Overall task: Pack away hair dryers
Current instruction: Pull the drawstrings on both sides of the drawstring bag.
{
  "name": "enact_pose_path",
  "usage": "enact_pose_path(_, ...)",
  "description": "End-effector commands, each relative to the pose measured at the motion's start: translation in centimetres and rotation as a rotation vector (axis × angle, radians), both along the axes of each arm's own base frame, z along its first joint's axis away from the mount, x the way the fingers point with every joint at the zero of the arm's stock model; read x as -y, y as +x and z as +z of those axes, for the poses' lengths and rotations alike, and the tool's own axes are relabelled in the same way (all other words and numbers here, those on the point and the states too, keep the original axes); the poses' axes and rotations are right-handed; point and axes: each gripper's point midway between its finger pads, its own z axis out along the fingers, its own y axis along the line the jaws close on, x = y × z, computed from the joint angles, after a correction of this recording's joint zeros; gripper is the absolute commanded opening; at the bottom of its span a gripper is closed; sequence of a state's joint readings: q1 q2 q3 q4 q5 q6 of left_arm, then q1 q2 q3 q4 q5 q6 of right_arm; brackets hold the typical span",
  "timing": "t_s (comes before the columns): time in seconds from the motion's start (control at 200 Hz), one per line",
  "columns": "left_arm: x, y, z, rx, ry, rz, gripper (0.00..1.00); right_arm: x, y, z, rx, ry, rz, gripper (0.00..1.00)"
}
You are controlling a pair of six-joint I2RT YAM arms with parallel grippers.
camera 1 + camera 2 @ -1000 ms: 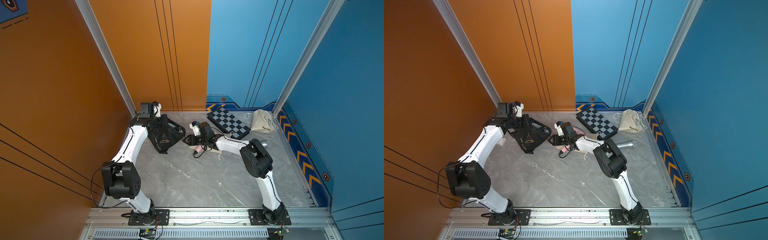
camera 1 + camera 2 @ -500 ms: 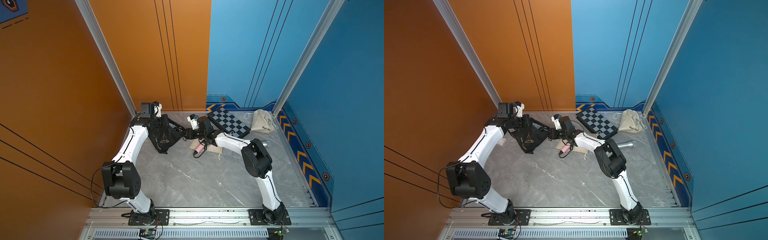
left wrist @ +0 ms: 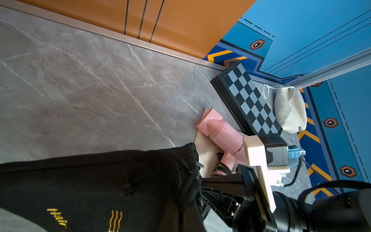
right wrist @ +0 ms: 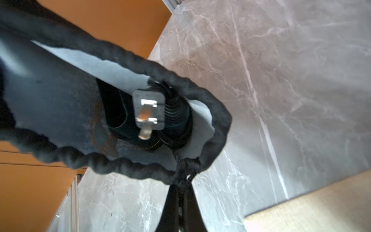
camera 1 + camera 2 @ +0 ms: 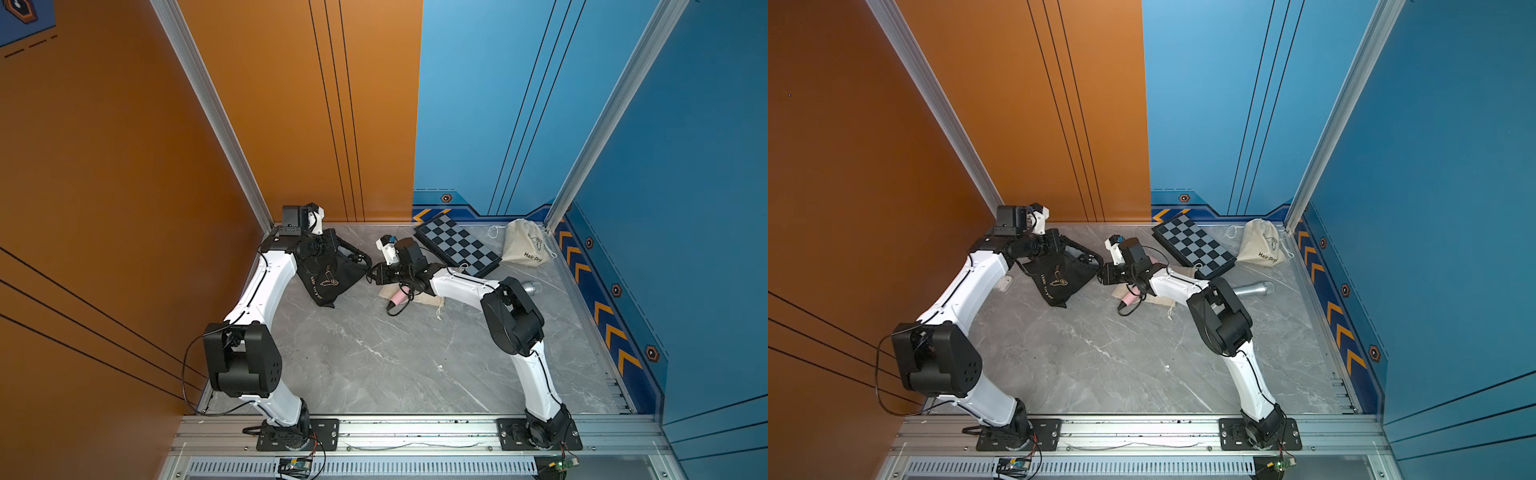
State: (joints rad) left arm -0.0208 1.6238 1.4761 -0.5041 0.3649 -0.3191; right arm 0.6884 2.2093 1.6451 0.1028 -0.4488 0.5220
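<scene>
- Basically, the left fingers point(image 5: 332, 248) sat at 10 o'clock on the counter point(image 5: 374, 357), pressed together on the rim of the black bag point(image 5: 328, 284). Cloth hid them in the left wrist view.
- Right fingers point(image 4: 170, 211) were pressed together too, pinching the black bag's rim at the drawstring knot point(image 4: 185, 171), on the 3 o'clock side of the bag mouth.
- Bag mouth was stretched between both arms. The rest of the bag draped toward 6 o'clock, gold "Hair Dryer" print facing up.
- Dark dryer point(image 4: 120, 118) was inside the black bag, with its plug point(image 4: 149, 112) and coiled cord at the mouth, seen from the right wrist.
- Pink dryer point(image 3: 220, 132) lay on its side on a flat beige bag point(image 5: 426, 300), just 12 o'clock of counter centre, partly under the right arm, cord bundled at its 6 o'clock end.
- Full beige bag point(image 5: 525, 247) sat in the 2 o'clock corner, contents not visible.
- Chessboard point(image 5: 457, 249) lay at 1 o'clock, near the pink dryer.
- Microphone point(image 5: 528, 287) lay between 2 and 3 o'clock.
</scene>
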Motion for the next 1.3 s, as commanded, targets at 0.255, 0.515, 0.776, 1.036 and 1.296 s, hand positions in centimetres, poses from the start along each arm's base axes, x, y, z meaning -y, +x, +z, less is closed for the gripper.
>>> enact_pose_path(0.255, -0.9, 0.9, 0.9, 0.022, 0.01, 0.018, 0.0, 5.2, -2.8, 5.4, 0.105, -0.11, -0.024, 0.0)
enact_pose_path(0.515, -2.2, 1.4, 0.2, 0.002, 0.01, 0.06, 0.0, 8.8, -4.9, 5.7, 0.118, -0.185, -0.036, 0.0)
enact_pose_path(0.776, 0.2, 2.3, -2.5, -0.064, -0.017, 0.014, 0.0, 9.1, -5.3, 6.5, 0.127, -0.186, -0.016, 0.0)
enact_pose_path(1.036, 0.4, 2.7, -1.9, -0.058, -0.039, 0.013, 0.0, 9.8, -4.6, 6.5, 0.169, -0.23, -0.013, 0.0)
enact_pose_path(1.296, 0.1, 3.7, 3.6, 0.058, -0.077, 0.016, 0.0, 10.0, 2.1, 11.9, 0.317, -0.225, -0.091, 0.0)
